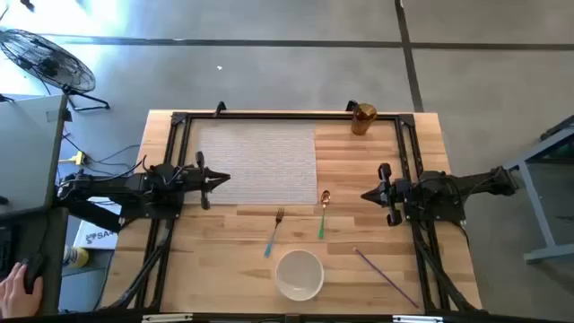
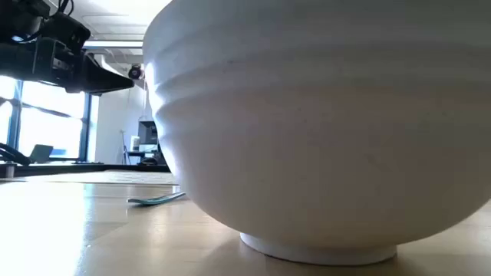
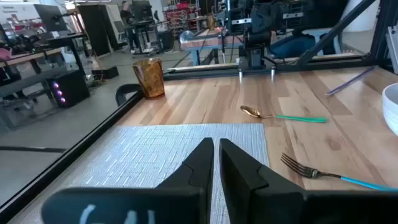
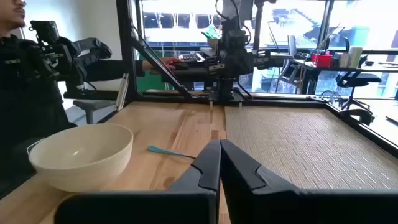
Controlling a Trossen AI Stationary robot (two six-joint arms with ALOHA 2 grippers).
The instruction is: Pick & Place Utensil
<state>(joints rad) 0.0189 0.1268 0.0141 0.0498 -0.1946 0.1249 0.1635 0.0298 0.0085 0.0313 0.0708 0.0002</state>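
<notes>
Wooden table (image 1: 377, 260) (grey mat (image 1: 256, 161) on it), both end effectors pinched closed.

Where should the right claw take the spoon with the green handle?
Grip the spoon mid-handle on the green part, from straight above. It lies flat on the bare wood, gold bowl toward the mat, so the right claw should close across the thin handle.

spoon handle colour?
Green, with a gold-coloured bowl end. The spoon shows best in the left wrist view, lying on the bare wood beside the placemat.
</notes>
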